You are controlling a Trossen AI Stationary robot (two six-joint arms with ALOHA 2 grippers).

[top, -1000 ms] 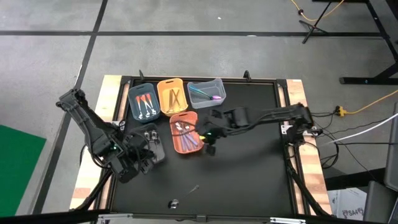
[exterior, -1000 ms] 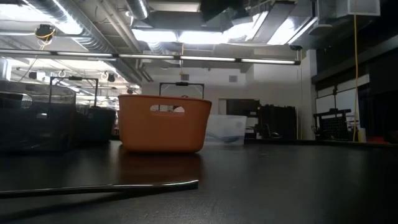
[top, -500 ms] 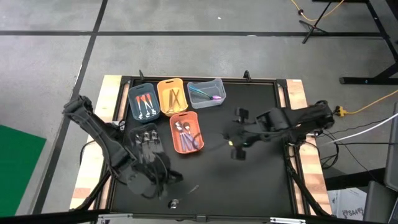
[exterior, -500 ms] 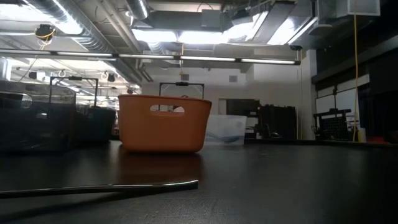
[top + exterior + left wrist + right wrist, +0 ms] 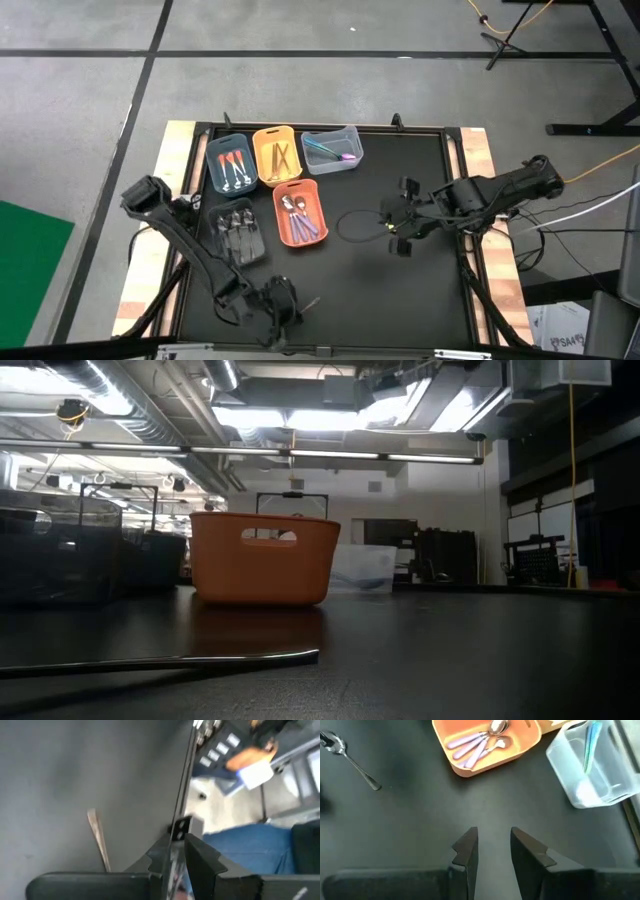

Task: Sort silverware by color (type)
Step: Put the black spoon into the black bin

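One silver spoon [image 5: 308, 302] lies flat on the black table near its near edge; the low view shows its handle [image 5: 160, 660], the left wrist view its end [image 5: 97, 840]. My left gripper [image 5: 280, 305] hovers just left of it, open by a narrow gap [image 5: 177, 862]. The other pieces lie in bins: purple-handled ones in the orange bin [image 5: 300, 212] [image 5: 485, 742], teal in the clear bin [image 5: 331, 148], gold in the yellow bin [image 5: 275, 155], orange-red in the blue bin [image 5: 231, 163]. My right gripper [image 5: 400, 238] [image 5: 492, 847] is open above bare table, right of the orange bin.
A black tray [image 5: 240, 235] with dark pieces sits left of the orange bin. A thin black cable loop [image 5: 350, 225] hangs in the air from my right gripper. A small camera block [image 5: 280, 326] stands at the near edge. Wooden rails [image 5: 478, 150] frame the table.
My left gripper has travelled from beside the black tray toward the near edge and now stands by the silver spoon. My right gripper has drawn back from the orange bin toward the table's right side. Nothing on the table has moved.
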